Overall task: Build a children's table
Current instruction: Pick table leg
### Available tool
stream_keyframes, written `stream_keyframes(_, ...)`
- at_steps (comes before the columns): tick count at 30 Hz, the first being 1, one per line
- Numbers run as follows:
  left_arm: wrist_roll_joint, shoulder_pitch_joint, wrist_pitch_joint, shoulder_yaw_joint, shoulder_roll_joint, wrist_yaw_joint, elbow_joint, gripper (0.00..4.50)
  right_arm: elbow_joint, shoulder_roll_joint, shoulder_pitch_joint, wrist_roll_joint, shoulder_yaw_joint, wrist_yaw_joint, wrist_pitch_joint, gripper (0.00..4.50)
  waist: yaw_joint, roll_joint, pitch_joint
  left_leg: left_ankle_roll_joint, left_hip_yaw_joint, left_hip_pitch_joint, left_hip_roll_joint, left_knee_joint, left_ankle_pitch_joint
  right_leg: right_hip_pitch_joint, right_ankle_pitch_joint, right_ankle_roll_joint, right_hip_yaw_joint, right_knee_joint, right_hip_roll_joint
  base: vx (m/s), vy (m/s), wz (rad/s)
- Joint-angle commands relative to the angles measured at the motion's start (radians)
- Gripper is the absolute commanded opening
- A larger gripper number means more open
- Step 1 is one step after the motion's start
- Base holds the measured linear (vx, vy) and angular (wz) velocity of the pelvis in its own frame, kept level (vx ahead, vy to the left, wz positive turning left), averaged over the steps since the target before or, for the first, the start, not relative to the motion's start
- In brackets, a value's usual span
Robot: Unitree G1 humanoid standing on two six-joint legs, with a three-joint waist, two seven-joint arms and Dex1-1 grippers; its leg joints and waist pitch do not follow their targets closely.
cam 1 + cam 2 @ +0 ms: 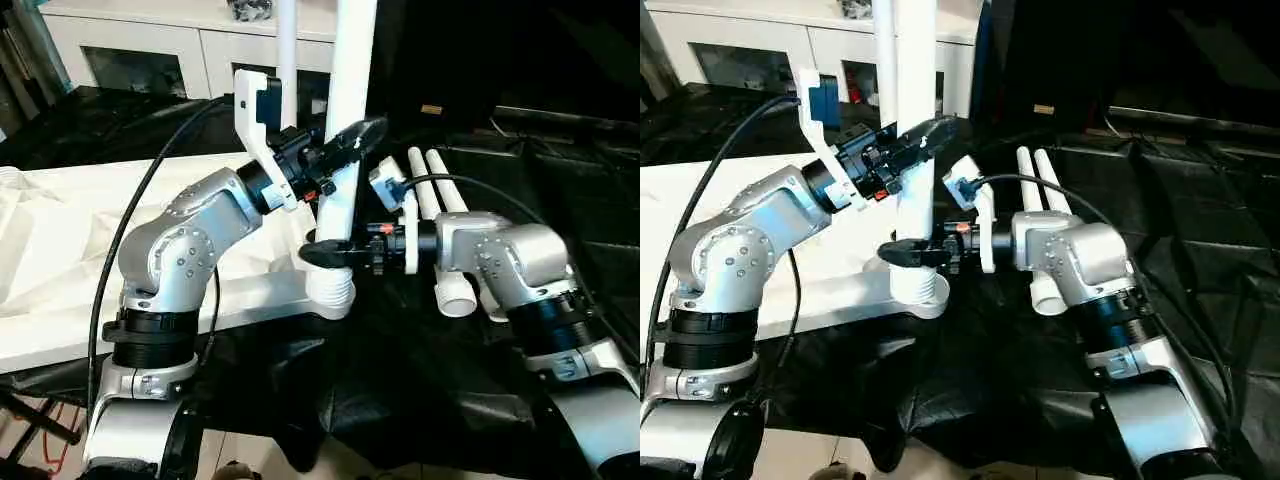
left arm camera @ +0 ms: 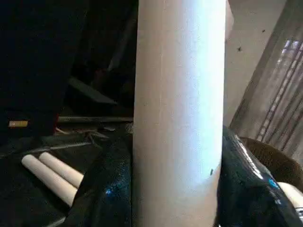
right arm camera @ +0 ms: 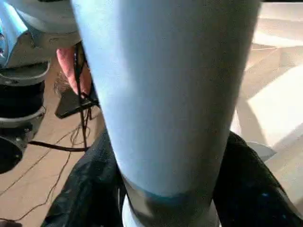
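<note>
Two grippers sit on one upright white leg [image 1: 350, 110] whose ribbed lower end stands in the near corner socket [image 1: 330, 290] of the white tabletop [image 1: 70, 250]. The tabletop lies flat on a surface covered in black sheeting [image 1: 420, 380], stretching off to the left. The left gripper [image 1: 350, 140] is clamped on the leg partway up, black fingers [image 2: 102, 194] wrapped on both sides of the tube in the left wrist view. The right gripper [image 1: 325, 250] grasps the same leg lower down, just above the socket, its fingers hugging either side of the tube in the right wrist view. A second leg [image 1: 287, 60] stands upright behind the first, at the far side of the tabletop. Two more white legs [image 1: 432, 185] lie side by side on the black sheeting, to the right of the held leg and partly behind the right forearm, with a narrow gap between them. A white cabinet with glass doors [image 1: 170, 50] stands at the back left.
</note>
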Motion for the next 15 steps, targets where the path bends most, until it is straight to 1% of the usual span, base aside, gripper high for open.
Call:
stream_keyframes(1,-0.041,0.001,0.011,-0.017,-0.006,-0.027,-0.042,1.82,0.032,-0.011,-0.023,-0.013,-0.027,-0.023,0.005,2.06,0.003,0.000,-0.082,0.000,0.002,0.007,0.013,-0.061,-0.140,0.062,-0.226,-0.170,0.040,-0.066,-0.064,0.000,0.000,0.00)
stream_keyframes(5,-0.014,0.008,-0.012,-0.011,-0.005,0.000,-0.040,1.82,0.044,-0.005,-0.024,-0.016,-0.033,-0.033,-0.004,1.99,0.005,0.002,-0.083,-0.001,0.002,0.006,0.013,-0.060,-0.134,0.063,-0.211,-0.170,0.041,-0.066,-0.064,0.000,0.000,0.00)
stream_keyframes(6,-0.013,0.009,-0.013,-0.006,-0.006,0.006,-0.036,1.82,0.044,-0.005,-0.021,-0.018,-0.034,-0.036,-0.008,1.99,0.005,0.005,-0.082,-0.002,0.001,0.006,0.013,-0.061,-0.135,0.063,-0.209,-0.172,0.041,-0.065,-0.064,0.000,0.000,0.00)
stream_keyframes(7,-0.014,0.009,-0.013,-0.002,-0.007,0.009,-0.033,2.17,0.044,-0.005,-0.020,-0.018,-0.034,-0.039,-0.010,1.99,0.005,0.004,-0.083,-0.002,0.002,0.006,0.012,-0.060,-0.135,0.063,-0.207,-0.171,0.040,-0.066,-0.063,0.000,0.000,0.00)
stream_keyframes(8,-0.033,0.008,-0.006,0.019,-0.018,0.020,-0.028,2.38,0.036,-0.005,-0.011,-0.015,-0.039,-0.046,-0.015,1.98,0.003,-0.005,-0.083,0.000,0.003,0.006,0.012,-0.060,-0.135,0.064,-0.206,-0.171,0.040,-0.066,-0.063,0.000,0.000,0.00)
stream_keyframes(9,-0.037,0.010,-0.004,0.023,-0.018,0.019,-0.032,2.52,0.032,-0.004,-0.008,-0.013,-0.042,-0.048,-0.015,1.98,0.005,-0.005,-0.083,-0.002,0.003,0.005,0.013,-0.060,-0.132,0.065,-0.205,-0.173,0.041,-0.064,-0.064,0.000,0.000,0.00)
stream_keyframes(10,-0.030,0.011,-0.016,0.025,-0.018,0.022,-0.036,2.55,0.026,-0.003,-0.003,-0.011,-0.046,-0.050,-0.017,1.98,0.006,-0.004,-0.083,0.000,0.003,0.006,0.013,-0.060,-0.128,0.064,-0.209,-0.173,0.041,-0.065,-0.065,0.000,0.000,0.00)
stream_keyframes(11,-0.014,0.011,-0.054,0.036,-0.029,0.037,-0.036,2.62,0.018,0.002,0.002,-0.007,-0.054,-0.055,-0.023,1.98,0.005,-0.005,-0.082,0.001,0.003,0.005,0.013,-0.060,-0.127,0.063,-0.214,-0.171,0.041,-0.066,-0.065,0.000,0.000,0.00)
stream_keyframes(12,-0.014,0.011,-0.054,0.036,-0.029,0.037,-0.036,2.74,0.018,0.002,0.002,-0.007,-0.054,-0.055,-0.023,1.97,0.005,-0.005,-0.083,0.002,0.003,0.006,0.013,-0.060,-0.128,0.063,-0.216,-0.168,0.041,-0.066,-0.065,0.000,0.000,0.00)
stream_keyframes(13,-0.015,0.010,-0.098,0.056,-0.045,0.041,-0.027,2.87,0.017,0.011,0.006,-0.003,-0.065,-0.065,-0.031,1.97,0.006,-0.004,-0.083,0.003,0.002,0.005,0.013,-0.060,-0.126,0.064,-0.215,-0.167,0.041,-0.066,-0.065,0.000,0.000,0.00)
stream_keyframes(14,-0.017,0.010,-0.113,0.063,-0.051,0.038,-0.023,3.00,0.018,0.014,0.007,-0.002,-0.070,-0.069,-0.034,1.96,0.005,-0.003,-0.082,0.001,0.003,0.004,0.012,-0.060,-0.126,0.064,-0.215,-0.165,0.041,-0.069,-0.065,0.000,0.000,0.00)
stream_keyframes(15,-0.018,0.010,-0.119,0.066,-0.053,0.038,-0.022,3.00,0.018,0.015,0.007,-0.001,-0.072,-0.070,-0.035,1.96,0.006,-0.003,-0.083,0.000,0.003,0.005,0.012,-0.060,-0.126,0.064,-0.215,-0.166,0.041,-0.068,-0.065,0.000,0.000,0.00)
